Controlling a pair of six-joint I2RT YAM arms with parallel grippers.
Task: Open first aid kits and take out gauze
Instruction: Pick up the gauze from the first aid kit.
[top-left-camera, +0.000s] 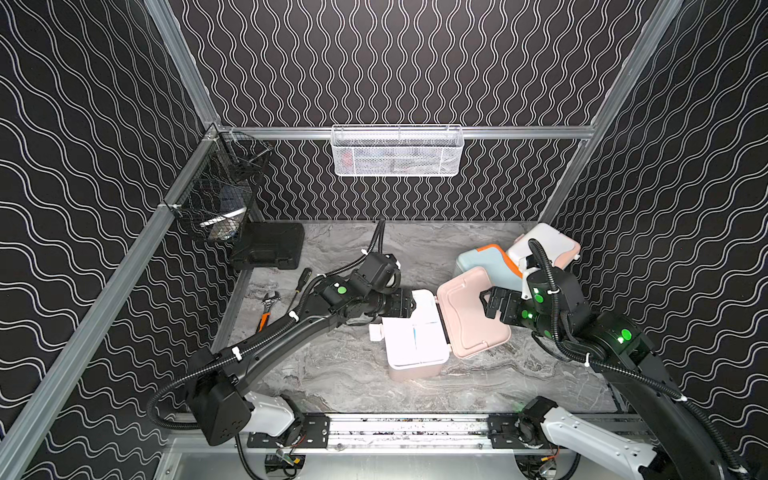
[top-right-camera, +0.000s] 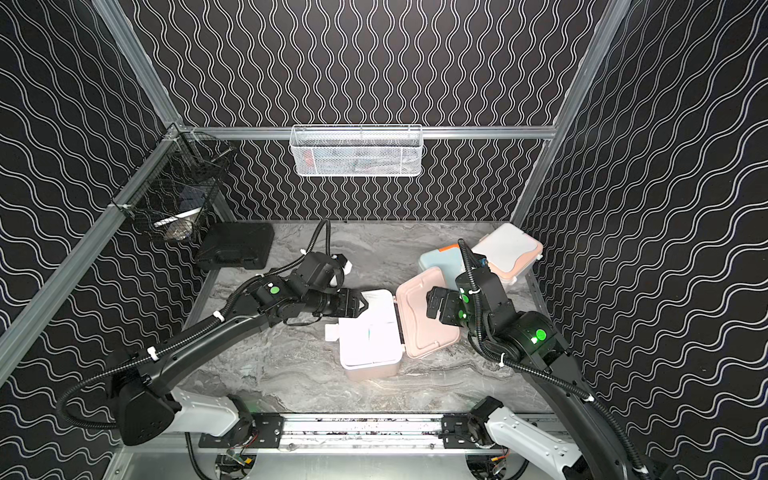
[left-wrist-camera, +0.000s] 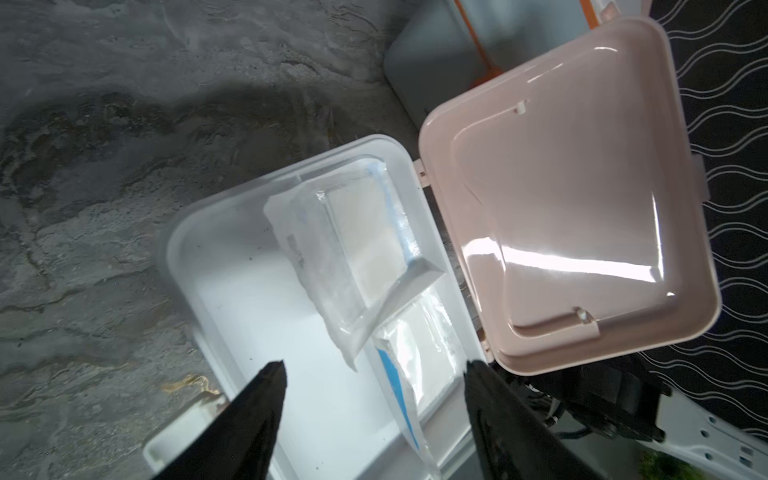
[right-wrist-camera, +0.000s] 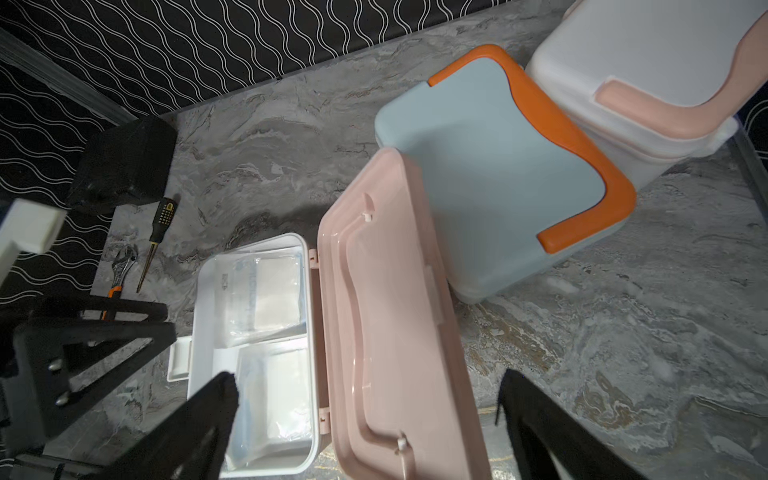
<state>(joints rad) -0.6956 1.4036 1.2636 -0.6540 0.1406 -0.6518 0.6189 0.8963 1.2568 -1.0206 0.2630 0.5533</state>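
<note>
The pink first aid kit (top-left-camera: 415, 372) stands open mid-table, its lid (top-left-camera: 473, 316) swung over to the right. Two gauze packets (left-wrist-camera: 353, 249) (left-wrist-camera: 419, 361) rest in its white tray (left-wrist-camera: 232, 232), one tilted against the divider. My left gripper (top-left-camera: 409, 305) is open over the tray's far-left corner, and nothing touches its fingers. My right gripper (top-left-camera: 488, 305) is open above the lid, which shows between its fingers (right-wrist-camera: 216, 399). The blue-grey kit (top-left-camera: 482, 262) with orange trim and the white kit (top-left-camera: 548, 245) with peach trim stand closed at the back right.
A flat black hard case (top-left-camera: 268, 245) sits at the back left. A wrench (top-left-camera: 268, 307) and a screwdriver (top-left-camera: 302, 279) lie near the left edge. A white mesh basket (top-left-camera: 397, 151) hangs on the back wall and a black wire basket (top-left-camera: 220, 199) on the left rail.
</note>
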